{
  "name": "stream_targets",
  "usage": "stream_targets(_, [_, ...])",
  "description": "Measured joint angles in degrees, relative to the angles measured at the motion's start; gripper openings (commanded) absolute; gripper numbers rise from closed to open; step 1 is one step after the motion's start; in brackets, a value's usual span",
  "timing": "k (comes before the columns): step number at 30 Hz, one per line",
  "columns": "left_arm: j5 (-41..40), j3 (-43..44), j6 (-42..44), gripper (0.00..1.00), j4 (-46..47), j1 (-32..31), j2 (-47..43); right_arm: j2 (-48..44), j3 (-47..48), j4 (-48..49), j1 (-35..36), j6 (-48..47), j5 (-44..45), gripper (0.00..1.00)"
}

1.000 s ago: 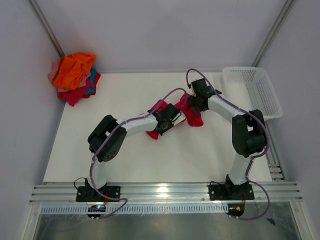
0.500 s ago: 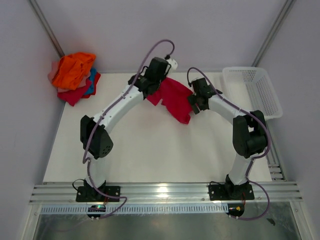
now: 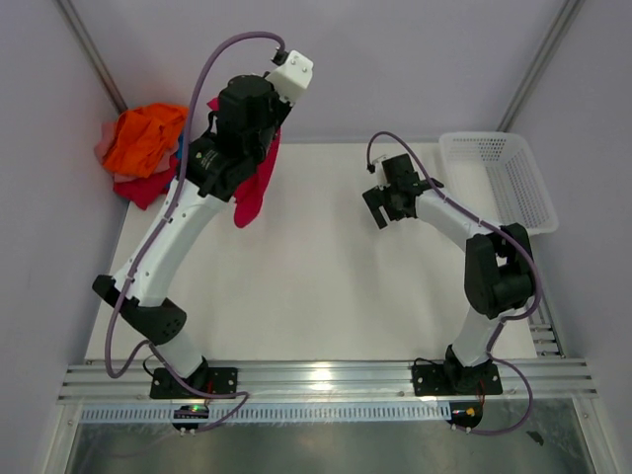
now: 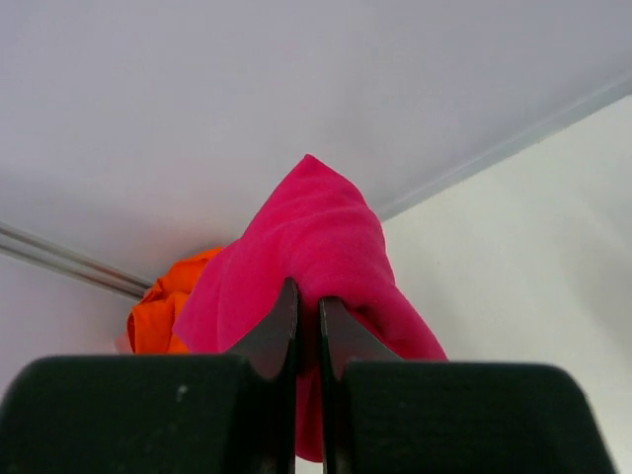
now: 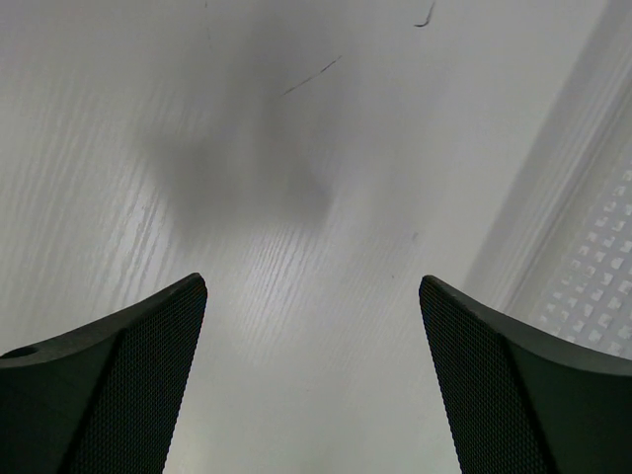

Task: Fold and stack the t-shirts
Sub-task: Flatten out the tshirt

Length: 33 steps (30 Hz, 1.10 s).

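Fingers of the left gripper clamp a bunched fold of the plain crimson cloth t-shirt, which hangs limp above the far left of the white tabletop. The right gripper is spread wide and empty. Light and floppy, the shirt probably needs a pinch at each shoulder to spread flat.

The whole bench is seen from above and behind its near edge in the top view. The left wrist view is aimed from close past the shirt toward the far left corner, the orange pile being shared with the top view. The right wrist view is pointed down close by the right edge, the basket being shared too.
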Motion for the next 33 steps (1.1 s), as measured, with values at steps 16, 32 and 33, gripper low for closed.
stream_targets(16, [11.26,-17.07,-6.95,0.99,-3.85,-0.13,1.95,-0.39,-0.31,-0.57,0.00,0.00,-4.00,0.92])
stream_targets(32, [13.35,-37.27,-7.13,0.99,1.42,-0.07,0.79,-4.50,0.04,-7.52,0.02,-4.70,-16.70,0.91])
stream_targets(33, [14.75,-38.45,-7.19,0.99,1.36,0.00,0.33,-6.62,-1.57,-6.88,0.15,-5.60,-17.88,0.91])
